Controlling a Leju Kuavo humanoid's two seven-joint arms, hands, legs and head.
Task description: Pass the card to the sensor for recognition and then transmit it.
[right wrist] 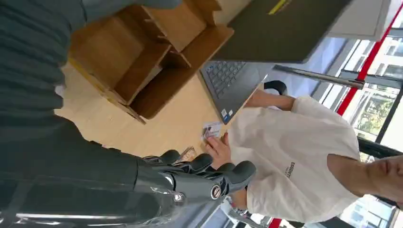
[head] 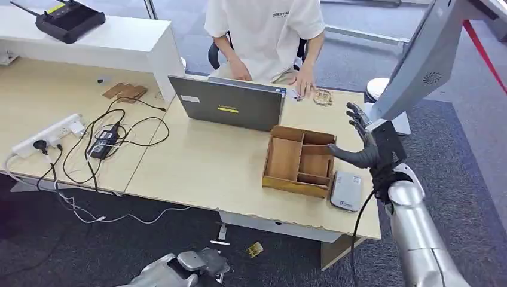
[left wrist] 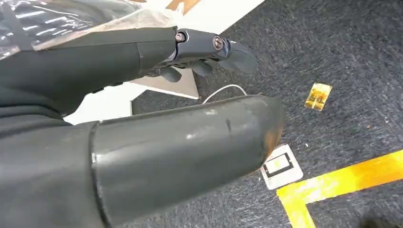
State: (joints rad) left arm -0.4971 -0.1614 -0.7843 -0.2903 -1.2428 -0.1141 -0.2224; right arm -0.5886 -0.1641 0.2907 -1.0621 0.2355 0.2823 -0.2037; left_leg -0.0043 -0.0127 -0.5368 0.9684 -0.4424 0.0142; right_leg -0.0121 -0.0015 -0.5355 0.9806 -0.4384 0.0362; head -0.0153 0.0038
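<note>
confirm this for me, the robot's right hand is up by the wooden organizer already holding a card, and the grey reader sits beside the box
Not quite. The right hand is raised beside the wooden organizer, but the head view shows it open, holding nothing. The cards lie by the person's hand. The grey reader does sit beside the box.

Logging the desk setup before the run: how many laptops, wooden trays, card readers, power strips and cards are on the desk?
Laptop: 1
Wooden tray: 1
Card reader: 1
Power strip: 1
Cards, under the person's hand: 2 ()
Total: 6
</note>
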